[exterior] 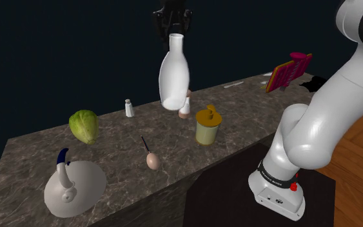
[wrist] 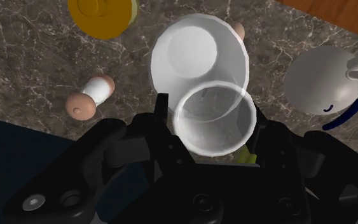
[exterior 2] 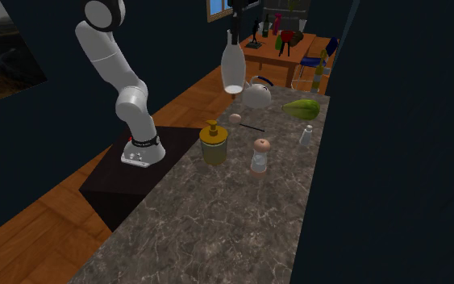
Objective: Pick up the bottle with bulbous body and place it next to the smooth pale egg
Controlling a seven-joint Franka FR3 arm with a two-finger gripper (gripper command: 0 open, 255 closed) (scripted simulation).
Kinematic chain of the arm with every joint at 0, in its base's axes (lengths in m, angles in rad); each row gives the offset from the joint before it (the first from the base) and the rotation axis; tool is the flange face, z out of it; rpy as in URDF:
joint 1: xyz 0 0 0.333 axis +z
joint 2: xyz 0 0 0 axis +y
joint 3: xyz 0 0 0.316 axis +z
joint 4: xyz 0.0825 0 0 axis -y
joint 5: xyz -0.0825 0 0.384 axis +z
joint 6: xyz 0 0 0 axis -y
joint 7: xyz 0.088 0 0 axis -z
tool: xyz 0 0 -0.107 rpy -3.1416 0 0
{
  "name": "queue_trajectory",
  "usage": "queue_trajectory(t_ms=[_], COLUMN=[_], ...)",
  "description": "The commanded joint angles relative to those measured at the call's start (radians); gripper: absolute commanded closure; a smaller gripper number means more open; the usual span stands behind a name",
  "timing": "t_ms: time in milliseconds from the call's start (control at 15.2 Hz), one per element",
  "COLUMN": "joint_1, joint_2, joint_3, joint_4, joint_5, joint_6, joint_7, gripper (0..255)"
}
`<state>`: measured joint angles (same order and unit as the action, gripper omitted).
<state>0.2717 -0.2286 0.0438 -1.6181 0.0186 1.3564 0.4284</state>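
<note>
One white bottle [exterior: 175,74] with a swelling body hung upright in the air above the dark marbled counter [exterior: 238,106]. It was clasped at the neck by the black gripper [exterior: 173,27], whose fingers were closed narrow on it. In the wrist view its open mouth [wrist: 215,118] sat between the fingers; whether anything was inside could not be told.

One pale tan egg [exterior: 153,160] lay on the counter. In the shoulder view it was at about seven o'clock from the bottle and well apart from it. One thin dark stick [exterior: 145,143] lay just beside the egg at eleven o'clock.

There was one yellow pump dispenser [exterior: 207,126], standing at four o'clock from the bottle with its top on and its contents hidden. One white kettle [exterior: 72,184] with a blue handle stood at eight o'clock from the egg, its lid on.

One green lettuce head [exterior: 84,126] lay at ten o'clock from the egg. One small white shaker [exterior: 129,108] stood at nine o'clock from the bottle's base. One brown-topped grinder [exterior: 185,109] stood partly hidden behind that base.
</note>
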Motion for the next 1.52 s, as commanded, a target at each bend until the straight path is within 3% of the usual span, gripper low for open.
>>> queue_trajectory(t_ms=[0, 1452], joint_1=[0.001, 0.002], joint_2=[-0.015, -0.091], joint_3=[0.001, 0.002], joint_4=[-0.046, -0.424], joint_5=[0.001, 0.004], joint_6=[0.032, 0.334], joint_7=[0.001, -0.004], gripper=[255, 255])
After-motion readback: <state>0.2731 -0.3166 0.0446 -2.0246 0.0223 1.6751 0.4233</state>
